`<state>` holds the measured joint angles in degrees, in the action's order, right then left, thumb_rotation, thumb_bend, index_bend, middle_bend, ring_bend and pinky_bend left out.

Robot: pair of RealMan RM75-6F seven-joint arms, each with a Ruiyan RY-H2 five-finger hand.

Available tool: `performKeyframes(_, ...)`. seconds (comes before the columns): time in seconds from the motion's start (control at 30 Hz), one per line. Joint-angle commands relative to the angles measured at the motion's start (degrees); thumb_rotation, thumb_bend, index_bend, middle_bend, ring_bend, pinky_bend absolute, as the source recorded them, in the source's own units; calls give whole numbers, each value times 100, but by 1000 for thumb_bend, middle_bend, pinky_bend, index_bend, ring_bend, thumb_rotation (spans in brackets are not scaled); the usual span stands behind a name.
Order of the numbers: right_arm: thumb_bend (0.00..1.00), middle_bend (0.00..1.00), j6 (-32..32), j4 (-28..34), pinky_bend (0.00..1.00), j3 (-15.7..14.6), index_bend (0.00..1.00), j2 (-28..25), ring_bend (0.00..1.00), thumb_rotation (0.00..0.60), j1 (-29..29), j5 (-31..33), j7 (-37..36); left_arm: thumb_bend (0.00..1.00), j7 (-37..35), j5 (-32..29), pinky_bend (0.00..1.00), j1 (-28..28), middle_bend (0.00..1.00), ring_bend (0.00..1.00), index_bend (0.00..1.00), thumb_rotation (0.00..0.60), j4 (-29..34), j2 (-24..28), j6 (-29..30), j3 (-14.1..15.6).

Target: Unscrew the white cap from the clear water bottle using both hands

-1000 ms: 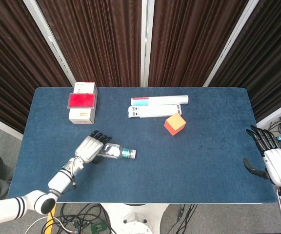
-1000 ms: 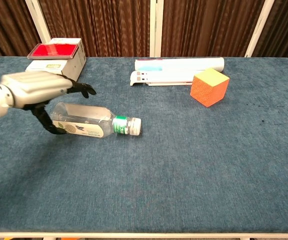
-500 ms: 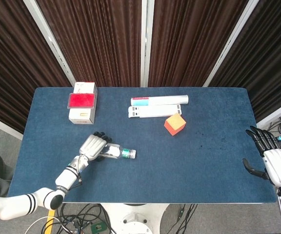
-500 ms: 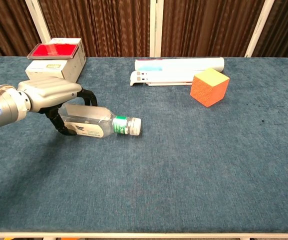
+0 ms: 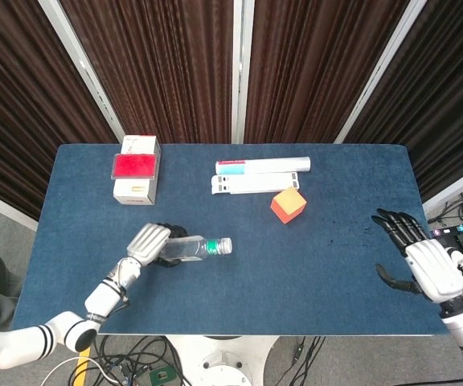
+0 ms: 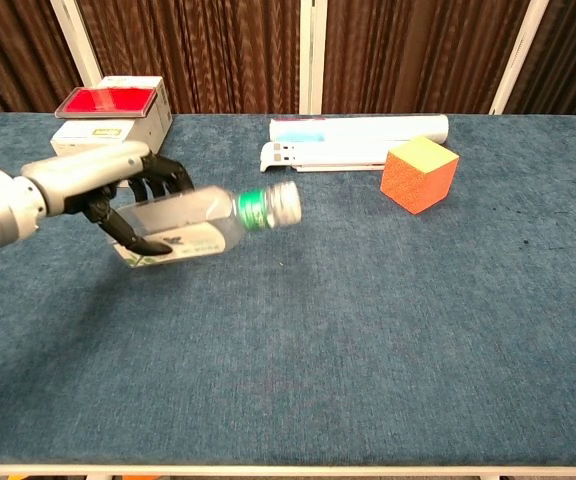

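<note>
My left hand [image 5: 149,242] [image 6: 108,195] grips the clear water bottle [image 5: 188,249] [image 6: 190,226] around its body and holds it off the blue table, lying sideways. The white cap [image 5: 226,245] [image 6: 285,200] above a green neck band points to the right and tilts slightly upward. My right hand [image 5: 424,264] hovers open over the table's right edge with fingers spread, far from the bottle. It shows only in the head view.
A white box with a red lid [image 5: 136,178] [image 6: 113,118] stands at the back left. A white tube [image 5: 262,166] [image 6: 360,129] and a flat white bar [image 5: 254,184] [image 6: 320,155] lie at the back centre, with an orange cube [image 5: 288,204] [image 6: 419,174] beside them.
My left hand closed around the bottle and lifted it off the table, its cap end rising. My right hand moved inward over the table's right edge.
</note>
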<state>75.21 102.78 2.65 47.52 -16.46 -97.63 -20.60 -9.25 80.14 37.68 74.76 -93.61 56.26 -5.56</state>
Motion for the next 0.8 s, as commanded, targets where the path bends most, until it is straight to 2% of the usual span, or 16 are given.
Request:
performKeyframes(0.03, 326, 22, -610, 360, 0, 98, 0, -223, 0, 600, -553, -207, -281, 354, -1205, 881, 439, -224, 511, 397, 503, 600, -171, -19, 825, 190)
performKeyframes(0.2, 271, 22, -1530, 745, 0, 324, 100, -257, 0, 600, -1301, -173, -134, 352, -1364, 1003, 435, -211, 511, 396, 500, 600, 11, -147, 1088, 125)
performKeyframes(0.3, 200, 23, -1924, 955, 0, 525, 148, -190, 0, 600, -1657, 94, -36, 352, -1354, 979, 426, -159, 511, 397, 494, 600, 141, -224, 1074, 72)
performKeyframes(0.47, 126, 22, -2485, 1093, 0, 750, 159, -28, 0, 600, -2130, 545, 107, 351, -1340, 908, 419, -85, 510, 396, 494, 600, 303, -342, 1045, -22)
performKeyframes(0.8, 105, 22, -3076, 1161, 0, 776, 202, 143, 0, 600, -2549, 970, 377, 351, -1289, 745, 394, 20, 510, 396, 495, 600, 530, -377, 925, -148)
